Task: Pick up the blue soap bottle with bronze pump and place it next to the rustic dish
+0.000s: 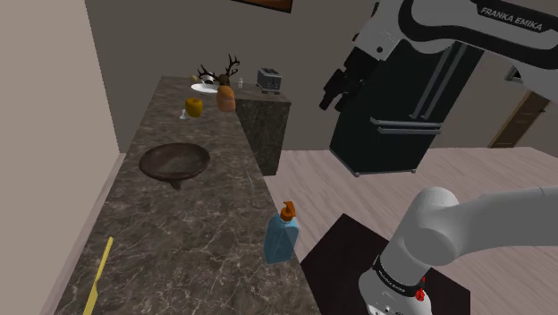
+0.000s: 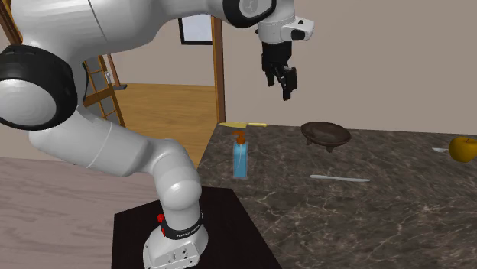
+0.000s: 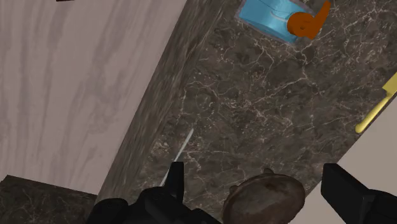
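Observation:
The blue soap bottle [image 1: 283, 234] with an orange-brown pump stands upright near the counter's front edge; it also appears as the bottle [image 2: 241, 159] and the bottle [image 3: 273, 16]. The rustic dish [image 1: 175, 163], a dark brown bowl, sits farther along the counter, seen too as the dish [image 2: 325, 134] and the dish [image 3: 264, 197]. My gripper [image 1: 338, 88] hangs high in the air, well above the counter. From the side, the gripper [image 2: 281, 80] is above and between bottle and dish. The gripper [image 3: 253, 168] is open and holds nothing.
A thin knife [image 2: 340, 179] lies on the dark marble counter [image 1: 206, 233] near the dish. A yellow utensil [image 1: 100, 268] lies at one end. A yellow fruit [image 2: 462, 148], a toaster [image 1: 269, 80] and antlers stand at the far end. A black fridge [image 1: 402, 98] stands behind.

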`<state>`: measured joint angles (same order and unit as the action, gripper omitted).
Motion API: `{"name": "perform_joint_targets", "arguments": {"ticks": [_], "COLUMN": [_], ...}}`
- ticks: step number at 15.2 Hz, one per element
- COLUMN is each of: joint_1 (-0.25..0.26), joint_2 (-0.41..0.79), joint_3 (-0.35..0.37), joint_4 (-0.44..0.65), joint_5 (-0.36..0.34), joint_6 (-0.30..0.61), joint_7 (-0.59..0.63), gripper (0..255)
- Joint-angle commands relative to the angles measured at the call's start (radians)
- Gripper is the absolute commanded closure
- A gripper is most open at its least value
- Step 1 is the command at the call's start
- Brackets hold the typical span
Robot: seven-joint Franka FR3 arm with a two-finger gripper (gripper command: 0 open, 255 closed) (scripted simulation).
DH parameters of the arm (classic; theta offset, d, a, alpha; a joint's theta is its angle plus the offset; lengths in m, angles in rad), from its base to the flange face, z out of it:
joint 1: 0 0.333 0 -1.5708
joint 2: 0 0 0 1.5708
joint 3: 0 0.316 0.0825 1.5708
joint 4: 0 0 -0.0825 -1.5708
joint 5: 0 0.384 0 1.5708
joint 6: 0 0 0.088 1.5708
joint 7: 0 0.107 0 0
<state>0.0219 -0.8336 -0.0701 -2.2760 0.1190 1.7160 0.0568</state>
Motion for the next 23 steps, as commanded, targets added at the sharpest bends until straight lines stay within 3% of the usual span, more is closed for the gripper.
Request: {"name": "perform_joint_targets", "arguments": {"ticks": [1, 12, 23], "joint_1": [0.0, 0.037, 0.105], "joint_2": [0.0, -0.054, 0.045], "joint_3": [0.0, 0.234, 0.485], "joint_4": [0.0, -0.269, -0.415], "joint_5": [0.0, 0.067, 0.171], "joint_6": [0.0, 0.15, 0.323], "joint_7": [0.0, 0.206, 0.42], "gripper": [0, 0, 0]}}
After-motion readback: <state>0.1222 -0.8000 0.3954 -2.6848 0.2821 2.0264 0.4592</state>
